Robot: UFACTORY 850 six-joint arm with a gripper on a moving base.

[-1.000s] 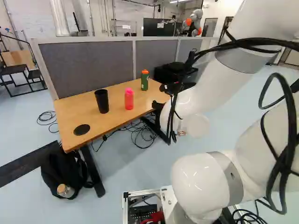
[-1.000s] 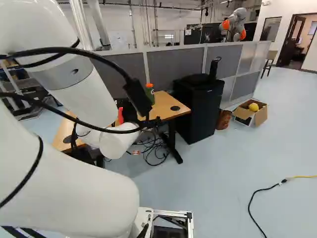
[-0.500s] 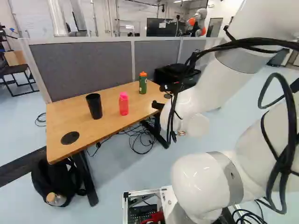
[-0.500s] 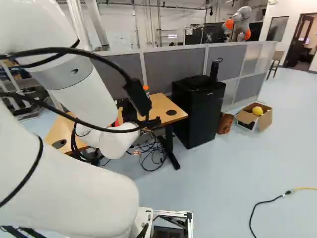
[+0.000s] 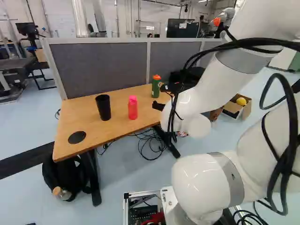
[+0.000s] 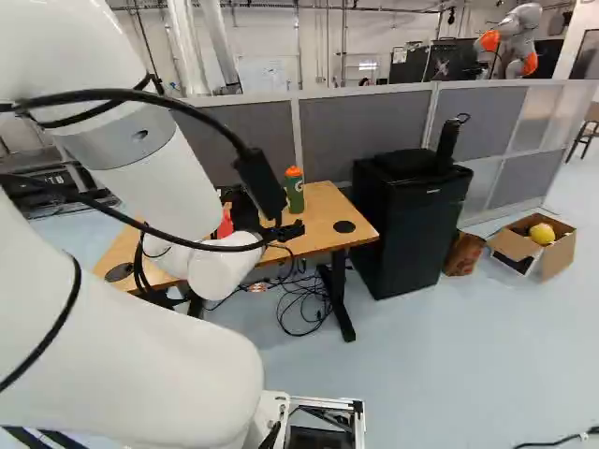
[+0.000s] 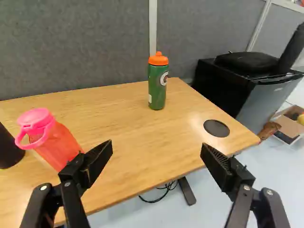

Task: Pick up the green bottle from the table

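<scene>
Found the green bottle with an orange cap (image 5: 156, 88) upright on the tan wooden table (image 5: 119, 123), at the upper middle of the left base view, right of the translucent pink bottle (image 5: 132, 108). Saw the black two-fingered gripper (image 7: 157, 146) spread wide, empty, short of it. Judged approach done only partly; left reaching, closing and lifting.

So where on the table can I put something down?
The table has bare wood between the pink bottle and the green bottle, and between the green bottle and one black disc. Another bare patch lies between the black cup and the other disc. It's tightest where the cup and pink bottle stand side by side.
</scene>
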